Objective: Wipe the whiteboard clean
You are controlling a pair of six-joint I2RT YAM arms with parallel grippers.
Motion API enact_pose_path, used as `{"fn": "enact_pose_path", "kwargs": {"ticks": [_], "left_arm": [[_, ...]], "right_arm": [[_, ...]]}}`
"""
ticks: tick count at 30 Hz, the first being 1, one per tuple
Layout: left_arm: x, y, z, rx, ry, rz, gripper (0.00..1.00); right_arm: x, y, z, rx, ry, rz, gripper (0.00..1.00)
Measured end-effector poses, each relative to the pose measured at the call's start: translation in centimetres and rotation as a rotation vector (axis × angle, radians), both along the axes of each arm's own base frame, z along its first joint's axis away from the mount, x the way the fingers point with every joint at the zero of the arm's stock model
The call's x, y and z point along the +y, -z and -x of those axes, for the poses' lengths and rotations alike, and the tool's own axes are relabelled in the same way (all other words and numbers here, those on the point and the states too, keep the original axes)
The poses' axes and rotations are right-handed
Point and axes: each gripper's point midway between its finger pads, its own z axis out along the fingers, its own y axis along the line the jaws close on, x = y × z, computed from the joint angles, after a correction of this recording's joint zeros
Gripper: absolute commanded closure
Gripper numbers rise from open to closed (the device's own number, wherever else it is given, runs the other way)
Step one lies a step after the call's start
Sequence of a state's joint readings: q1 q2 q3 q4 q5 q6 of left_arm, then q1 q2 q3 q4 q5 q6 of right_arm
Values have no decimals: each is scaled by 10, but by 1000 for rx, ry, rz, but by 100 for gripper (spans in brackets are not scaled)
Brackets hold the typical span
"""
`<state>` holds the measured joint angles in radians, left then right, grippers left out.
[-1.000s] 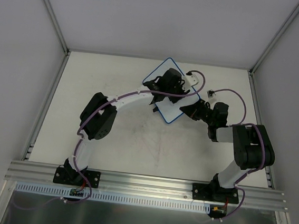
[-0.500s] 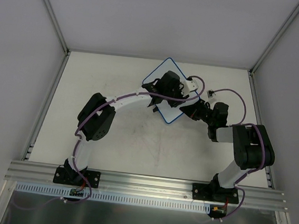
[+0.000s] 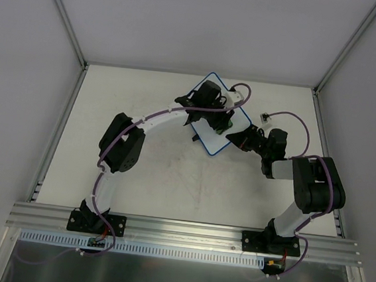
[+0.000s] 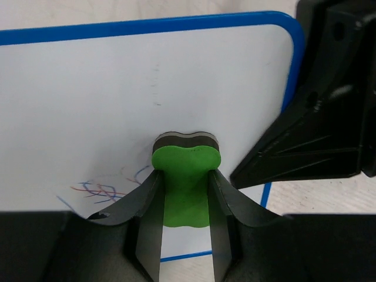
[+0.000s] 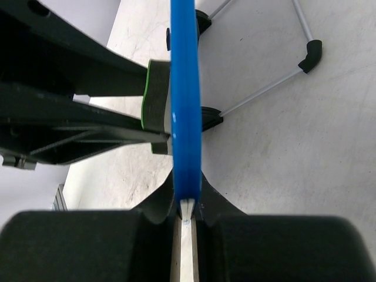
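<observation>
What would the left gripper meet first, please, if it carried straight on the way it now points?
The whiteboard: the green eraser held in the left gripper looks pressed against its white face, so there seems to be no free travel ahead.

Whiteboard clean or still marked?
Still marked: red and blue scribbles on the whiteboard, just left of the eraser.

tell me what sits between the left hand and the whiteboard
The green eraser, gripped by the left hand, pressed against the whiteboard; left wrist view.
</observation>
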<state>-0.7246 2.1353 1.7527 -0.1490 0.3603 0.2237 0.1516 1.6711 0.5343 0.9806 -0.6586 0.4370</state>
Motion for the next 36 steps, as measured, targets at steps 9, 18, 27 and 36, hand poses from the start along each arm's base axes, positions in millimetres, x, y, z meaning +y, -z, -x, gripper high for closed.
{"fn": "enact_pose_path", "kwargs": {"ticks": [9,18,27,36], "left_arm": [[34,1,-51,44,-238,10,100],[108,22,-104,126,-559,12,100],[140,45,-116,201,-649,23,100],[108,37,-87,113,-499,-26,100]], "right_arm": [[0,0,0,4,2,-5,100],[5,-8,3,-27,-28,-14,100],[6,-9,3,-32,-31,-12,100],[5,-9,3,-30,-28,-13,100]]}}
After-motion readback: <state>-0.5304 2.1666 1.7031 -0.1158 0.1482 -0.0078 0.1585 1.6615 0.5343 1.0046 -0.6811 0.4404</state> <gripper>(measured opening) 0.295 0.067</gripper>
